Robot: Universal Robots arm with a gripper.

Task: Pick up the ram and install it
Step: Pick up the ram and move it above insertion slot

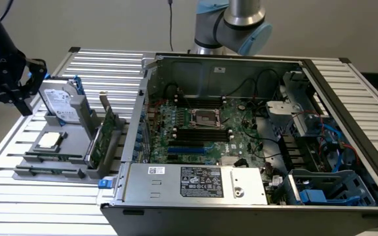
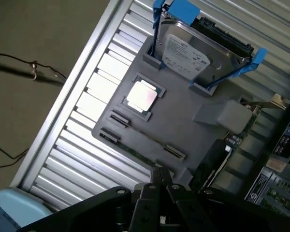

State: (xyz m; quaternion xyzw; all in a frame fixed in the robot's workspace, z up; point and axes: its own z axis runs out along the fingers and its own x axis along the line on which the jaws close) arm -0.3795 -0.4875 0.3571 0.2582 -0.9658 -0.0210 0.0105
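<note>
One black gripper (image 2: 162,180), jaws together and empty, hovers near our thin green ram stick (image 2: 146,137), lengthwise along the grey tray's (image 2: 183,121) edge.

exterior high over open case (image 1: 222,73); wrist close above shared tray (image 2: 183,130)

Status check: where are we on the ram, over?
Gripper shut, empty, above the tray. Ram in its tray slot, untouched. Nothing between them.
</note>
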